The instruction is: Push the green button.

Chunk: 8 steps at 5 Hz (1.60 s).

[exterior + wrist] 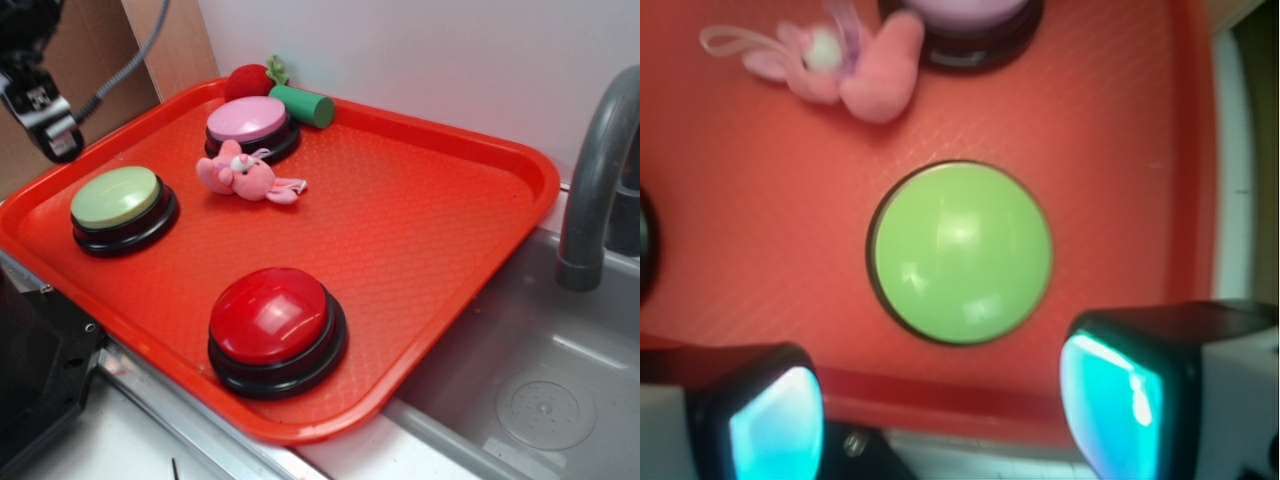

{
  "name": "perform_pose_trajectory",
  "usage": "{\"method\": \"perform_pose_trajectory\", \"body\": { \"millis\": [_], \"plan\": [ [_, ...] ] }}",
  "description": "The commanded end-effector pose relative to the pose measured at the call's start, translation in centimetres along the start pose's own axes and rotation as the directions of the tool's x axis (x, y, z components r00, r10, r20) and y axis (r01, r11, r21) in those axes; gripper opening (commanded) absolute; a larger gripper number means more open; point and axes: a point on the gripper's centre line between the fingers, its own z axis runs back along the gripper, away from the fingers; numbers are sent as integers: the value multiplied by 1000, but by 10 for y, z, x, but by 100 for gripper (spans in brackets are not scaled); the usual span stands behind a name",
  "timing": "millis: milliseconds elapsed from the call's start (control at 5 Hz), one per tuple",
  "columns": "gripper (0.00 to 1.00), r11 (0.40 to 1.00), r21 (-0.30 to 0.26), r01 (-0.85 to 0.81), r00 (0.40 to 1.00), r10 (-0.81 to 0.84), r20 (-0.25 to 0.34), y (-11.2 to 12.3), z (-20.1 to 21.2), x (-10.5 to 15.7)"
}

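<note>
So, lining up over the green button [960,252]

Gripper [940,410] jaws spread wide, grasping nothing, just short of the button; I'd centre over the dome, then press straight down.

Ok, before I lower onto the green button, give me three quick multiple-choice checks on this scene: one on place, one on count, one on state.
1. What lies between the green button and the pink button?
A. a pink toy bunny
B. a spoon
C. a blue cup

2. How many domed buttons sit on the red tray?
A. two
B. three
C. five

3. The fingers are:
A. pressing the green button
B. apart, clear of it
C. clamped on the bunny

Answers: 1 A, the bunny lies there. 2 B, green, pink and the red button. 3 B, the wrist view shows them spread, touching nothing.
</note>
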Motion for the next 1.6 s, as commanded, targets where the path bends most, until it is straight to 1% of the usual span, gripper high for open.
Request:
{"method": "perform_pose_trajectory", "body": {
  "millis": [0,400,800,1000,1400],
  "plan": [
    [100,996,-6,87,995,-87,46,-2,-31,15],
    [100,994,-4,109,994,-109,13,-8,-49,20],
    [100,994,5,108,994,-108,-6,-9,-45,20],
    [100,994,28,108,994,-108,-14,-11,-33,20],
    [100,992,63,112,993,-113,15,-10,-14,19]
  ]
}}
